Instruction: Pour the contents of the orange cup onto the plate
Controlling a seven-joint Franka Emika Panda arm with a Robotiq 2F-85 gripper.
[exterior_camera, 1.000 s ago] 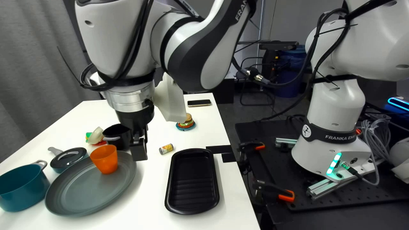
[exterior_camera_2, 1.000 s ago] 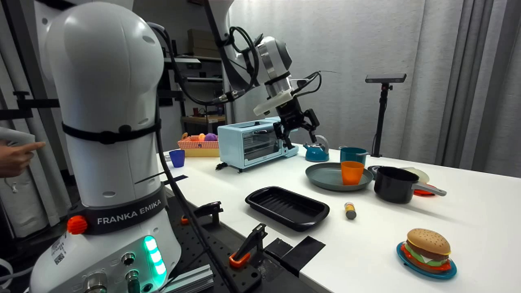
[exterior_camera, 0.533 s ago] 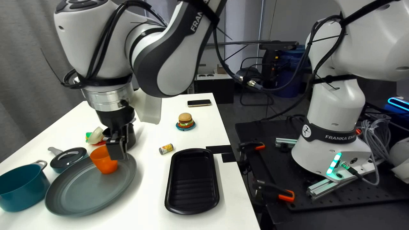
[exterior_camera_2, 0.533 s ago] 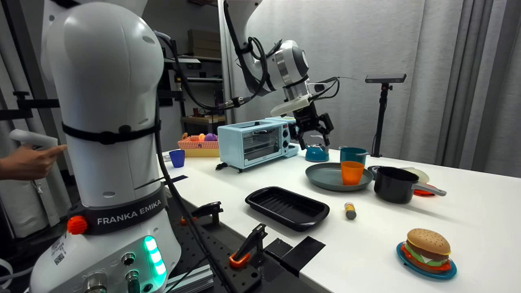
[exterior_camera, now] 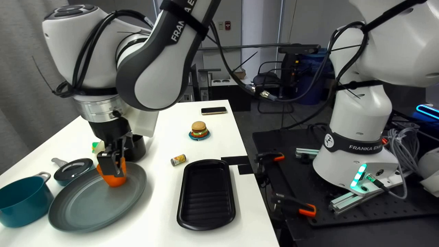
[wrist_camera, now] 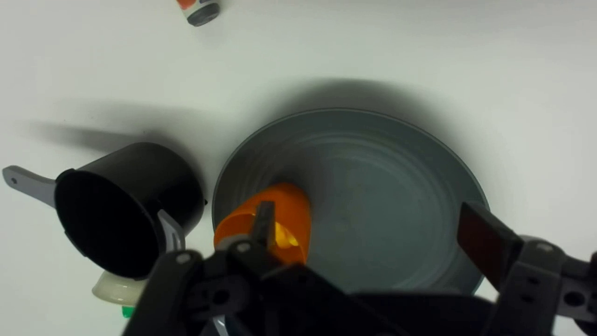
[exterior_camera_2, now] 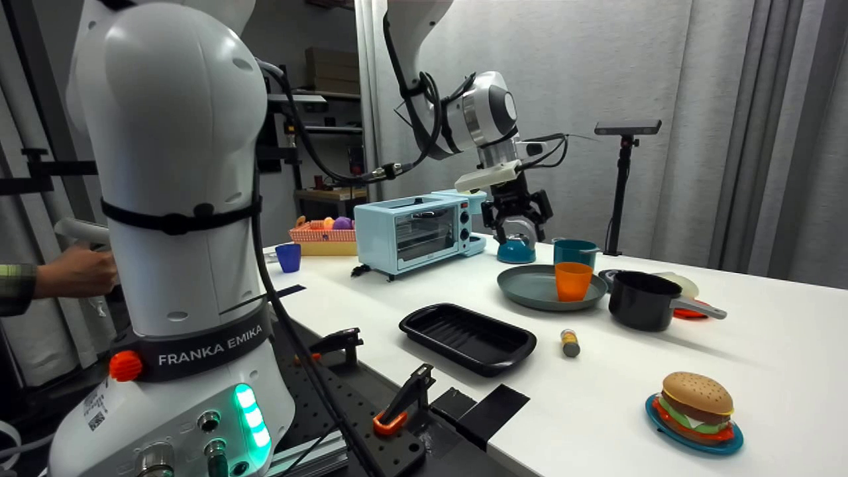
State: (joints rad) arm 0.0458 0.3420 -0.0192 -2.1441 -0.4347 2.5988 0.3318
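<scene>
The orange cup [exterior_camera_2: 572,281] stands upright on the dark grey-green plate [exterior_camera: 82,209], toward one side of it; both show in both exterior views. In the wrist view, the yellow contents [wrist_camera: 283,237] lie inside the cup [wrist_camera: 296,203], partly hidden by a finger. The plate [wrist_camera: 373,177] has nothing else on it. My gripper [wrist_camera: 366,221] is open and empty above the plate, with the cup outside the gap and overlapped by one finger. In an exterior view the gripper [exterior_camera_2: 520,232] appears above and beyond the plate; in an exterior view it partly covers the cup [exterior_camera: 116,180].
A black pot [exterior_camera_2: 639,305] stands close beside the plate, with a teal pot [exterior_camera: 24,197] and a lidded dish [exterior_camera: 73,169] nearby. A black ridged tray [exterior_camera: 205,199], small can [exterior_camera: 178,160] and toy burger [exterior_camera_2: 695,404] lie on the table. A kettle [exterior_camera_2: 515,250] and toaster oven [exterior_camera_2: 411,232] stand farther off.
My gripper has moved over the plate toward the cup, staying open, and now partly covers the cup in an exterior view. The cup and plate have not moved.
</scene>
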